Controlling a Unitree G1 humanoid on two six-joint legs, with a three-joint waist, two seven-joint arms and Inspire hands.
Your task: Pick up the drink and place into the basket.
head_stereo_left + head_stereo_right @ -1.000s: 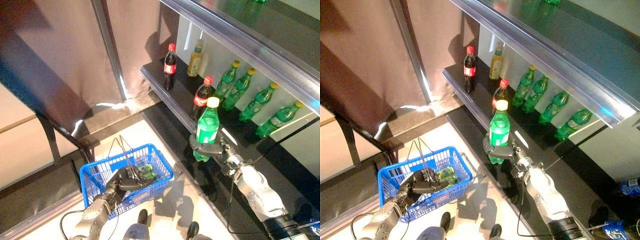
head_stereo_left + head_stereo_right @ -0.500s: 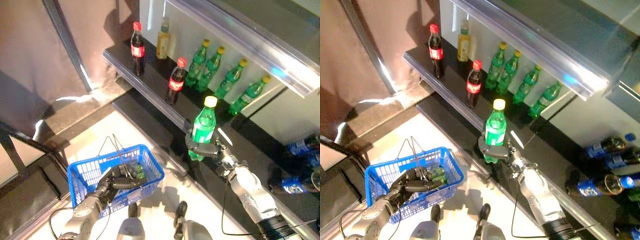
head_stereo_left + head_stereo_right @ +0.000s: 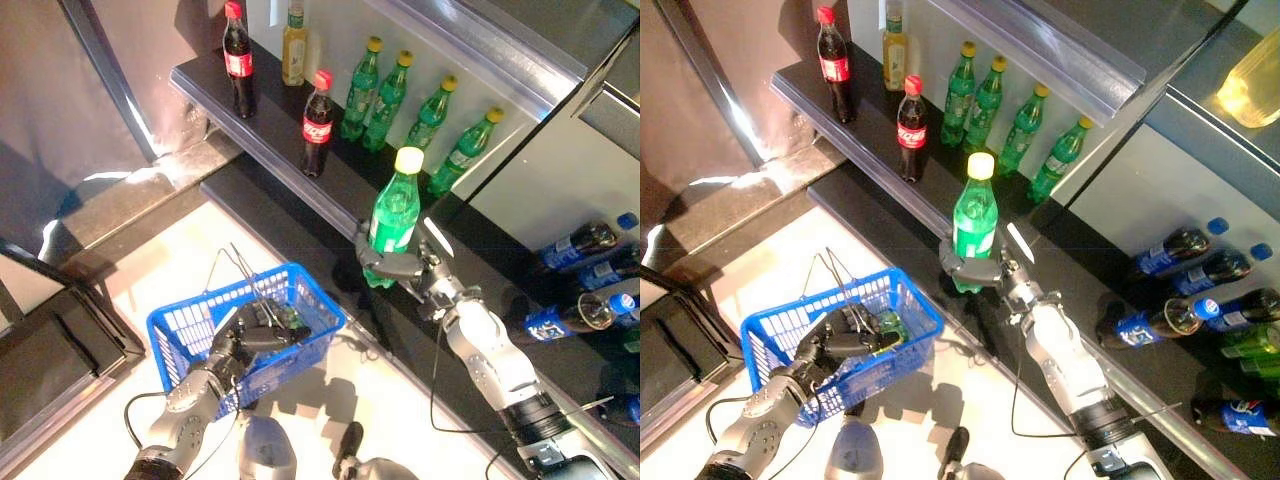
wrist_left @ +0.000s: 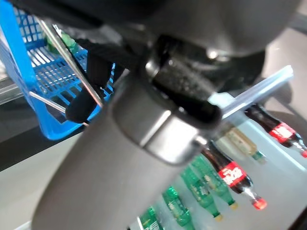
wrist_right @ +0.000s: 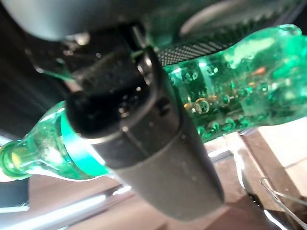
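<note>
I have the drink point(image 3: 393, 217), a clear green plastic bottle with a yellow cap and a green label band round its middle, upright in the air in front of the shelf point(image 3: 290, 160) edge, off every surface. The bottle's plastic is moulded with rows of small bumps (my right wrist view shows them clearly). My right hand point(image 3: 400, 270) grips the bottle's lower part, fingers and thumb curled round it like a collar, the bottle's top half standing free above them.

To the left and nearer me sits the blue basket point(image 3: 190, 325), a plastic mesh one with thin wire handles point(image 3: 240, 280) standing up over it. My left hand point(image 3: 243, 340) is down inside the basket with its fingers curled round one of the wires. Something green point(image 3: 293, 320) lies inside the basket; I cannot tell what it is.

On the dark shelf behind the held bottle stand two cola bottles point(image 3: 317, 123) with red caps, one yellowish bottle point(image 3: 294, 45), and a row of four green bottles point(image 3: 425, 118). Far right, lower down, several dark bottles with blue labels point(image 3: 1180, 315) stand upright.
</note>
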